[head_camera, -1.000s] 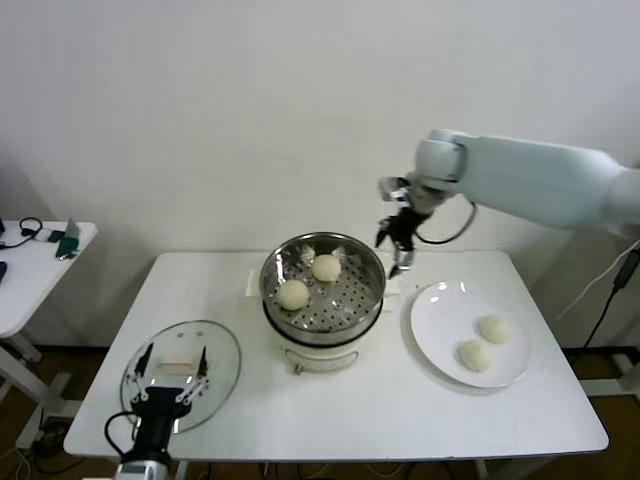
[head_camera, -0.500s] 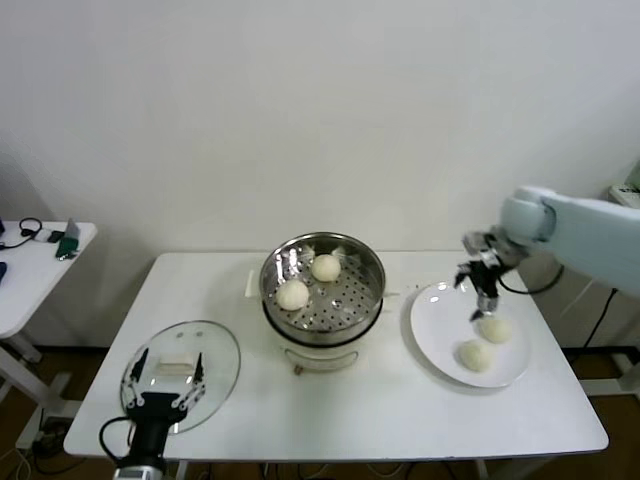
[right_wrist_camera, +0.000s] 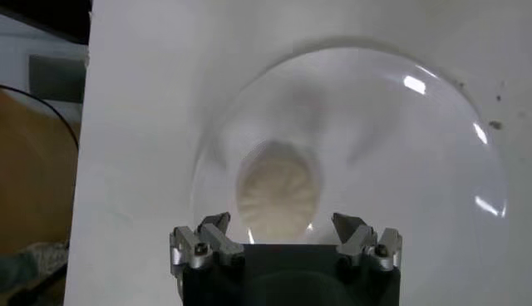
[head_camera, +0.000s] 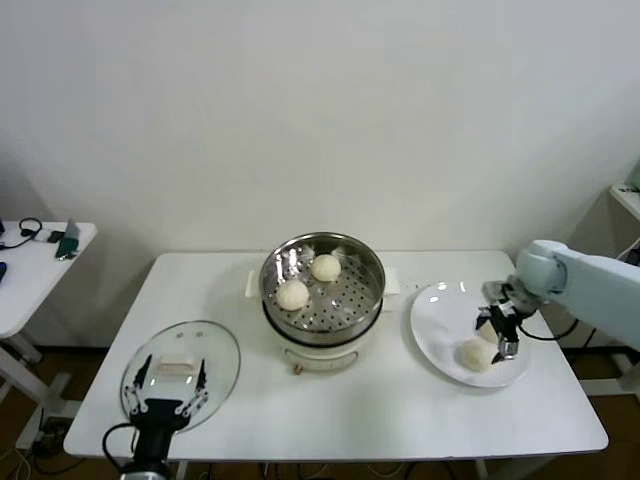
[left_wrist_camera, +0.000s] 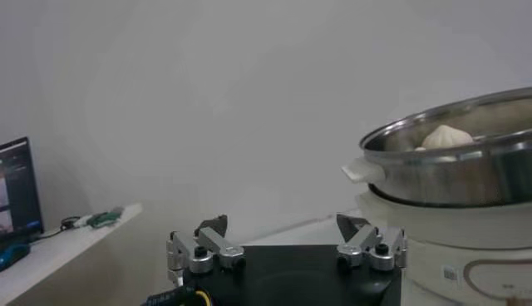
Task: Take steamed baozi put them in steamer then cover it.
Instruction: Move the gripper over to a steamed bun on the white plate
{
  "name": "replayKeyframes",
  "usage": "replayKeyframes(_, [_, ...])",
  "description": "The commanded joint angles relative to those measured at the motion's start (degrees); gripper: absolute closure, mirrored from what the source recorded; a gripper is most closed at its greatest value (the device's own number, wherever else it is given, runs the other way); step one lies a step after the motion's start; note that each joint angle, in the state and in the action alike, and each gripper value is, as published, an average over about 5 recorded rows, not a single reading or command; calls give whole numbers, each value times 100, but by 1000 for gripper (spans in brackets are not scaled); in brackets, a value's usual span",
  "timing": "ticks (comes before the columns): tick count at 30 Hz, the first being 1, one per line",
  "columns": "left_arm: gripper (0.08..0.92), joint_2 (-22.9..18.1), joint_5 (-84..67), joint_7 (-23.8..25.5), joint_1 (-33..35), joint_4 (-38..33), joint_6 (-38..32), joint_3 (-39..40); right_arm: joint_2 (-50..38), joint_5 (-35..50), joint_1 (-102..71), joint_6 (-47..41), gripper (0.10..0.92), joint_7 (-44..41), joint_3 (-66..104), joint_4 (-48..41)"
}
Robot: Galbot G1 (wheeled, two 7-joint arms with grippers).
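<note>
Over the white plate [head_camera: 432, 330] near the counter's right edge, right gripper [head_camera: 497, 335] hangs with jaws spread and nothing between them. Wrist view: one baozi [right_wrist_camera: 278, 191] sits just ahead of the jaws, centred between the tips; the bun is round, with no long axis to align. Head view shows a second baozi [head_camera: 476, 354] beside it. Two buns already lie in the steamer [head_camera: 370, 270] mid-counter. Left gripper [head_camera: 163, 385] waits, jaws spread, over the glass cover [head_camera: 222, 350] at the front-left corner. Judgement: right arm is far nearer; a short descent remains.
</note>
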Motion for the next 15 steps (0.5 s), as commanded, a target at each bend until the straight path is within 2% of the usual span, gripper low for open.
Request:
replayKeyframes(1, [177,-6,34,-4,31,21,-23,-23,185,-270,-574,28,203,29,431,-245])
replayKeyframes(15, [177,-14,33,-4,38,49,-38,-19,354,-362,-627,123,203,-9,481,-497])
